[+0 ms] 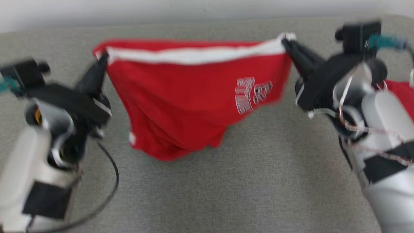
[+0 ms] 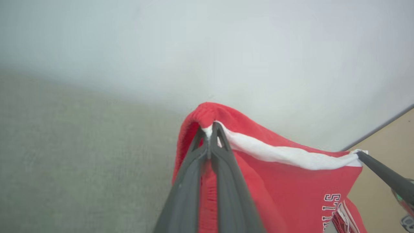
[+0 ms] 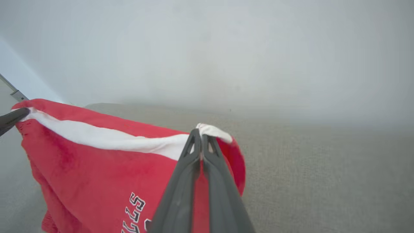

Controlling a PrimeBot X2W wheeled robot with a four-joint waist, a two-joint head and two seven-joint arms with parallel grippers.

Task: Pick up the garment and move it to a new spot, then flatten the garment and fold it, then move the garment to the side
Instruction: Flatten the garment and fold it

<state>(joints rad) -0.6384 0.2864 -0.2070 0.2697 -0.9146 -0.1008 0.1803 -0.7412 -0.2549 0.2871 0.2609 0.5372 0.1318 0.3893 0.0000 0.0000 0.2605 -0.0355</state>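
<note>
The garment (image 1: 184, 97) is red with a white band along its top edge and white lettering on the front. It hangs stretched between my two grippers above the grey surface. My left gripper (image 1: 103, 58) is shut on the garment's left top corner; the left wrist view shows the same pinch, my left gripper (image 2: 210, 127) closed on the white band of the garment (image 2: 275, 181). My right gripper (image 1: 286, 40) is shut on the right top corner, and in its own wrist view my right gripper (image 3: 200, 132) holds the garment (image 3: 97, 168) at its white band.
A grey fabric-covered table (image 1: 258, 181) spreads under the hanging cloth. A pale wall (image 1: 161, 13) runs behind its far edge. More red cloth (image 1: 401, 94) shows behind my right arm. A black cable (image 1: 110, 181) loops beside my left arm.
</note>
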